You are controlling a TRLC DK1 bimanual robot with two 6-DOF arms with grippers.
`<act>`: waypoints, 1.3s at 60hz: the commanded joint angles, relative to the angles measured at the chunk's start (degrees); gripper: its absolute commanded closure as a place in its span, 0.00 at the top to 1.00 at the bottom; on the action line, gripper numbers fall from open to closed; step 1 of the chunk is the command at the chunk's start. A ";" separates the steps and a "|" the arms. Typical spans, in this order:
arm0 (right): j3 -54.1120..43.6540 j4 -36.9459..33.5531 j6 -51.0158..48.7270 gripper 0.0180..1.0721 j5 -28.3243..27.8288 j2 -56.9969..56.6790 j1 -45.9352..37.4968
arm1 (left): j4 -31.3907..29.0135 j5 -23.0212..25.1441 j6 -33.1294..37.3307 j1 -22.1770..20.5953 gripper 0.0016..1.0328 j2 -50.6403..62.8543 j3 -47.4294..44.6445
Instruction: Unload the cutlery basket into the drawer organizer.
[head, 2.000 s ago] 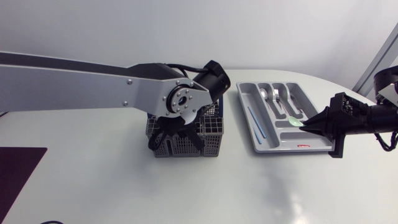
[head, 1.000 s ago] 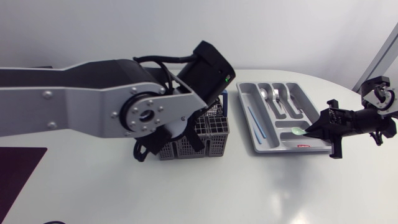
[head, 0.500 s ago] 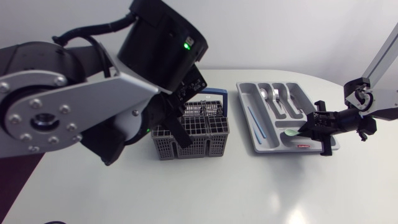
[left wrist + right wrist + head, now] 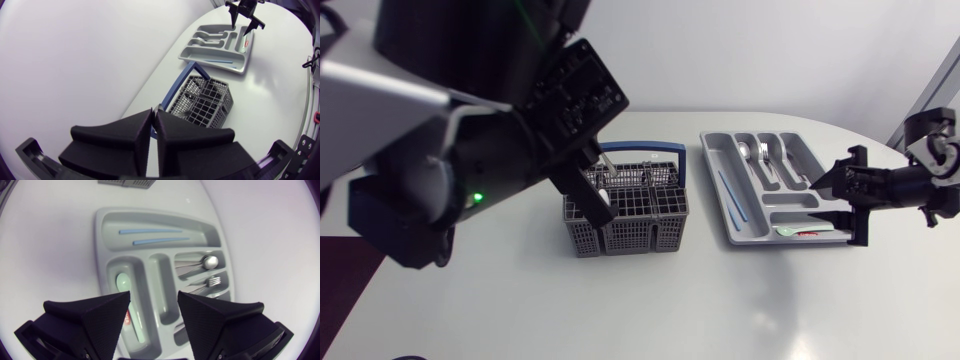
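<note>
My right jaws were spread wide and held nothing. Just below them, in line with the gap, a pale green spoon point(image 4: 123, 285) lay in the end compartment of the grey drawer organizer point(image 4: 101, 240), its bowl pointing ahead and its handle running back under the jaws. Ahead and to one side, a metal spoon point(image 4: 210, 261) and a fork point(image 4: 212, 281) lay in narrow slots. Farther on, two light blue sticks point(image 4: 150, 230) lay in the long slot.

My left jaws were pressed nearly together on a white spoon, high above the table point(image 4: 650, 300). Below them sat the cutlery basket point(image 4: 205, 102), grey mesh with a blue handle. The organizer lay beyond it.
</note>
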 commanded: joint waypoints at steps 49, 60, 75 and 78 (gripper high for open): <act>-11.84 8.71 56.79 0.68 10.70 -40.89 43.31 | -2.17 49.02 -31.56 17.66 0.10 14.00 13.81; -13.51 13.90 57.85 0.56 17.03 -39.49 49.99 | -1.56 50.34 -34.11 18.01 0.10 15.59 15.22; -13.33 19.52 59.87 0.51 21.07 -34.48 53.24 | -1.03 50.95 -35.52 17.75 0.10 16.64 16.71; -12.98 19.96 60.48 0.50 21.25 -33.34 53.50 | -0.86 50.95 -35.69 17.57 0.10 16.82 16.89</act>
